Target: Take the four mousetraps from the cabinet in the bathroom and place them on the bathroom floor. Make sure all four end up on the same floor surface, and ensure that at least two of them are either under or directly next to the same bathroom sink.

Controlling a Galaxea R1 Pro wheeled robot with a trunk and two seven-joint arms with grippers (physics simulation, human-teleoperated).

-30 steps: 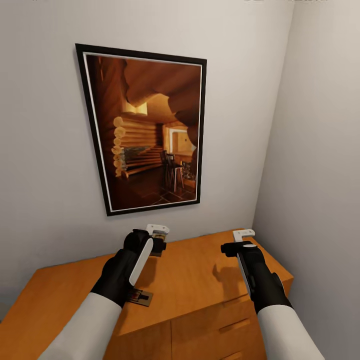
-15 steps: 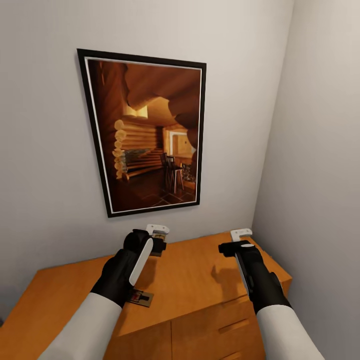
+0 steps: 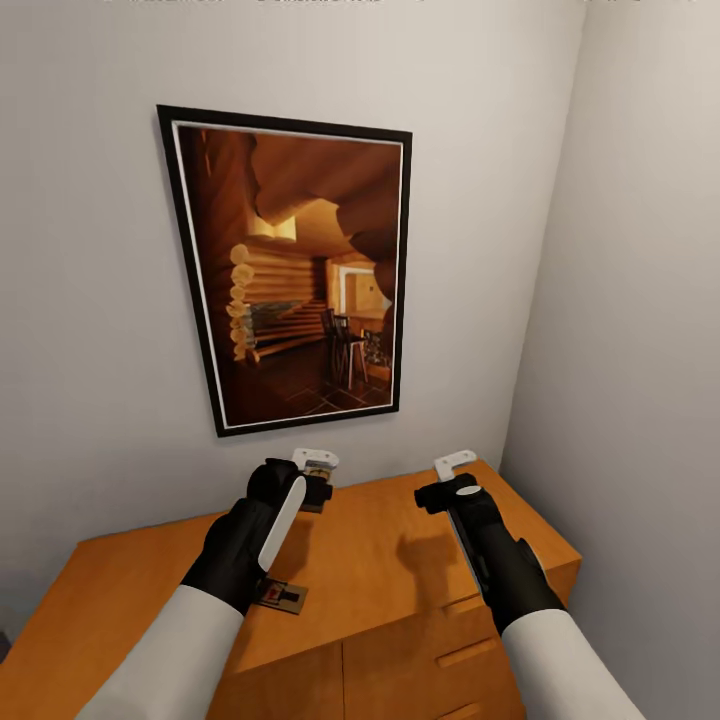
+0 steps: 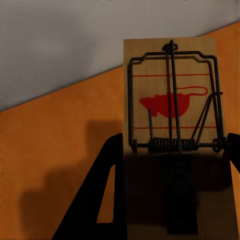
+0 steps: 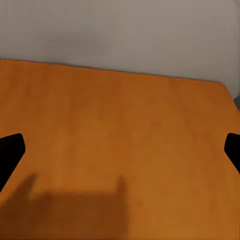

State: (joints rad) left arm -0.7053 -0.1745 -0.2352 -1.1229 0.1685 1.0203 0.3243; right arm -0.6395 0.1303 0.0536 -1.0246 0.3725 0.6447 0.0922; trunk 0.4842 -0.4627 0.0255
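Observation:
My left gripper [image 3: 316, 472] hovers over the back of the orange-brown cabinet [image 3: 390, 560], shut on a mousetrap [image 4: 172, 115]. That trap is a small wooden board with a dark wire spring and a red mark, clamped between the black fingers [image 4: 105, 200]. A second mousetrap [image 3: 280, 596] lies flat on the cabinet top, half hidden under my left forearm. My right gripper [image 3: 445, 480] floats above the right part of the top; its fingertips [image 5: 11, 150] stand wide apart with nothing between them.
A large black-framed picture [image 3: 295, 270] of a log interior hangs on the wall behind the cabinet. A side wall [image 3: 640, 350] closes in right beside the cabinet's right end. Drawer fronts with bar handles [image 3: 455, 650] face me below.
My right gripper has moved left over the cabinet top. The left gripper keeps its hold on the mousetrap in the same spot. The camera has shifted slightly.

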